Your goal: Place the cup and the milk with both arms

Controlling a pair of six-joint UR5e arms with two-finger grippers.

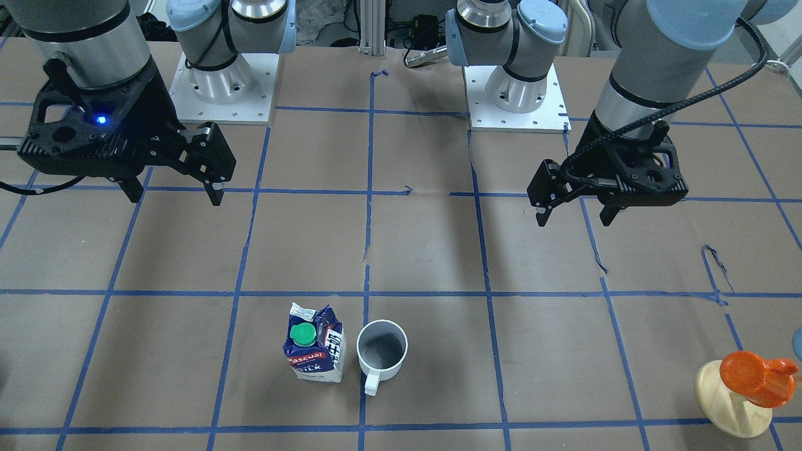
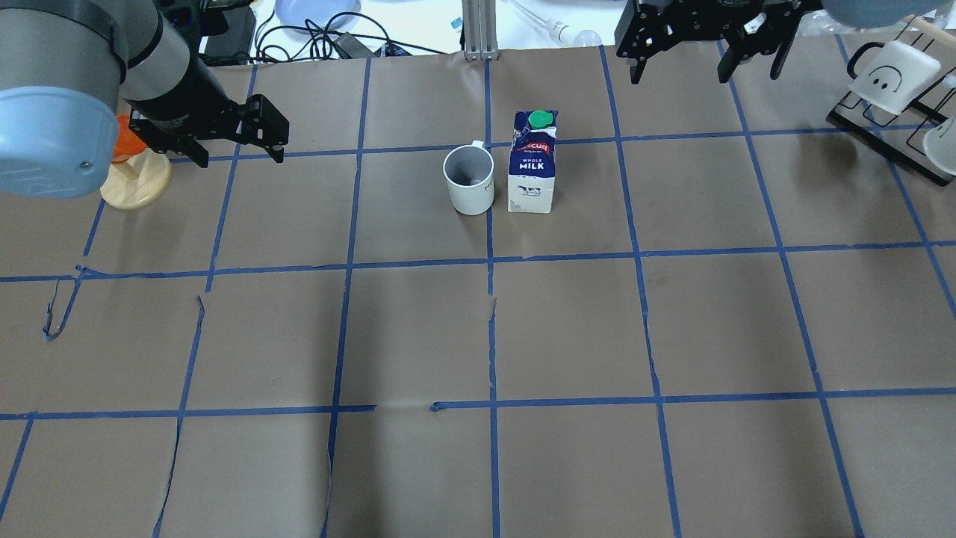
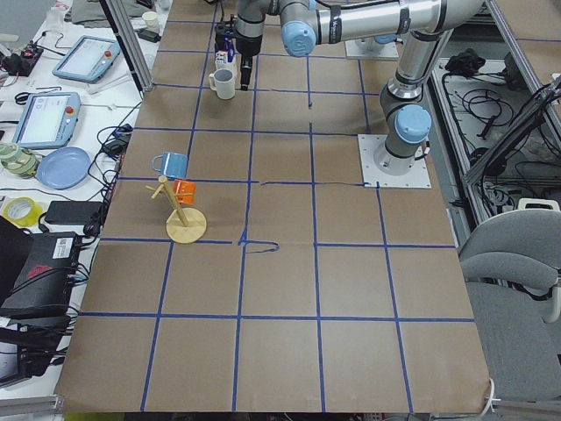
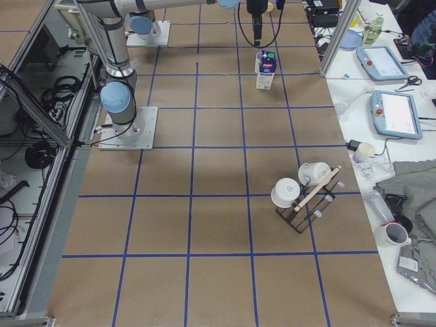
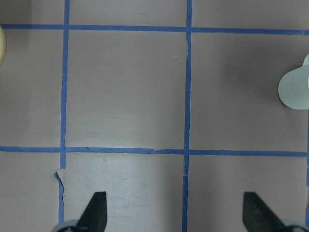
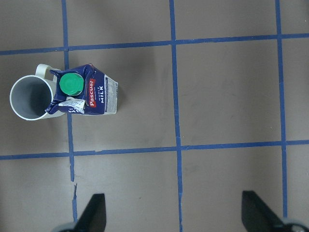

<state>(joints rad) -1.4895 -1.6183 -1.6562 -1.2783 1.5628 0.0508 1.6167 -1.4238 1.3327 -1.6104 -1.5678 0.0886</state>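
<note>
The cup (image 1: 382, 351), a small white mug with a dark grey inside, stands upright on the brown table. The milk (image 1: 315, 343), a blue carton with a green cap, stands right beside it. Both also show in the overhead view, the cup (image 2: 469, 179) and the milk (image 2: 532, 168), and in the right wrist view, the cup (image 6: 30, 98) and the milk (image 6: 84, 92). My left gripper (image 1: 574, 219) hangs open and empty above the table, well away from them. My right gripper (image 1: 175, 195) is open and empty too, held high. The cup's edge (image 5: 294, 89) shows in the left wrist view.
A wooden stand with an orange piece (image 1: 742, 388) stands near the left arm's side and also shows in the overhead view (image 2: 134, 175). A rack of white mugs (image 2: 892, 71) sits at the far right. The two arm bases (image 1: 222, 88) (image 1: 517, 94) are at the robot's edge.
</note>
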